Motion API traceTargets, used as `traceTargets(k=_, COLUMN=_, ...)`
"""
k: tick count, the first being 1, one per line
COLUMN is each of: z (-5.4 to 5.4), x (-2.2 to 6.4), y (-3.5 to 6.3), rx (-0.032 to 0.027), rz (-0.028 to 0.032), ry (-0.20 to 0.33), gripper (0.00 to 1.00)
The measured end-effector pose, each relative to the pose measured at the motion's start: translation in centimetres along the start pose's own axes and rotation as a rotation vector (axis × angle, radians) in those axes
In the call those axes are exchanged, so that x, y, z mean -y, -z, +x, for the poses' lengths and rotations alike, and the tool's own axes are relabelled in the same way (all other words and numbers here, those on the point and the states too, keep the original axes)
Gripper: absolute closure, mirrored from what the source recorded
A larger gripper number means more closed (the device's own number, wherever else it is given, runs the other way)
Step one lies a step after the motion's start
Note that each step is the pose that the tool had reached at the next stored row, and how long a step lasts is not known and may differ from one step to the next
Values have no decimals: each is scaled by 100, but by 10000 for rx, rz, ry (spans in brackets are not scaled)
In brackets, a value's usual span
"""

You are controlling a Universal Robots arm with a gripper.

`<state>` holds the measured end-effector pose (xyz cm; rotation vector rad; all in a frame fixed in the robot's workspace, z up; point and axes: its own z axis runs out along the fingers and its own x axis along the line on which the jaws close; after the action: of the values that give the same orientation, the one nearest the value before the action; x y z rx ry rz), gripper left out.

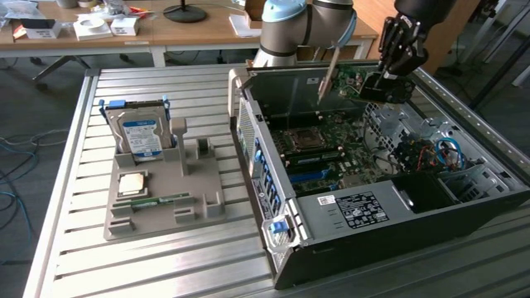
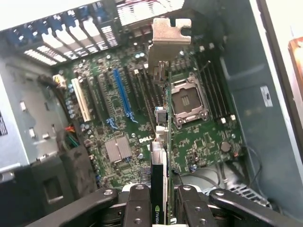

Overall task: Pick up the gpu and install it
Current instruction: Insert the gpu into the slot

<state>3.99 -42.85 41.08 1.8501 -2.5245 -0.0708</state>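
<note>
Because the gpu [image 1: 352, 87] must meet its slot edge-first, I carry it on edge. My gripper [image 1: 383, 84] is closed on the card's end farthest from the silver bracket [image 1: 328, 77], so the bracket leads. In the exterior view the card hangs in the upper right of the frame, above the open computer case [image 1: 497, 198] and clear of the motherboard [image 1: 331, 155] below.

In the wrist view the card runs edge-on from between my fingers [image 2: 137, 203] out over the board, alongside the blue slot [image 2: 122, 92] and beside the CPU socket [image 2: 189, 101]. I judge it not yet seated.

The case walls bound the space on every side. The slotted wall toward the exterior view's left is nearest the bracket, and cables and a drive cage crowd the exterior view's right. The middle of the board is the open room.

The hard drive [image 1: 141, 136] stands in the grey holder [image 1: 166, 205], well apart at the left of the frame.
</note>
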Motion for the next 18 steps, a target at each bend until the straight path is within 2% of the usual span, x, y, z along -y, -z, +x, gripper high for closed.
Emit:
traceTargets(k=12, z=0, x=0, y=-1, rx=-85, rz=-35, ry=1971, gripper=74)
traceTargets(k=18, z=0, x=0, y=-1, rx=-89, rz=-38, ry=2094, gripper=74)
